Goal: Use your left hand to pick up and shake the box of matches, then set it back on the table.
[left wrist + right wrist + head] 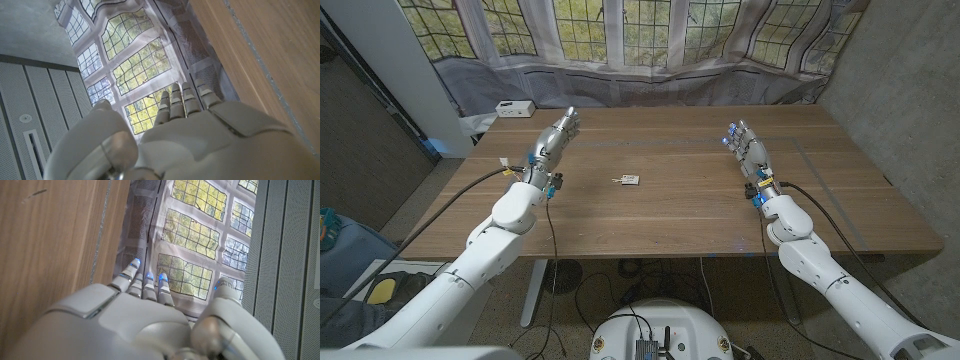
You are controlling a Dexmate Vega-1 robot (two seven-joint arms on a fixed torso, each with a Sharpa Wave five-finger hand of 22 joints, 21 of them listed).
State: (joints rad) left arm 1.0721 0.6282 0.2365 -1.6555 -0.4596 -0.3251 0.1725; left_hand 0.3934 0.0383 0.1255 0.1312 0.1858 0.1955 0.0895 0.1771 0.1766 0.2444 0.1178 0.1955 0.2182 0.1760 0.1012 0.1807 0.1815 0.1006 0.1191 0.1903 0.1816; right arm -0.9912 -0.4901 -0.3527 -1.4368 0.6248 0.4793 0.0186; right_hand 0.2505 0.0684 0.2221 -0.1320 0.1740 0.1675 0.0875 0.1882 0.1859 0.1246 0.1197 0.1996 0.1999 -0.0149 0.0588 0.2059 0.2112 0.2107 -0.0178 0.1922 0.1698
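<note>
The matchbox lay mid-surface, well apart from both hands. It looked light, stiff and crushable, best pinched across its long sides. The left hand was open, holding nothing; the right hand likewise.

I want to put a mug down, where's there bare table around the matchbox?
Bare wood lies between the box of matches and the right hand, and along the near edge of the table. The tightest spot is by the left hand and white box.
</note>
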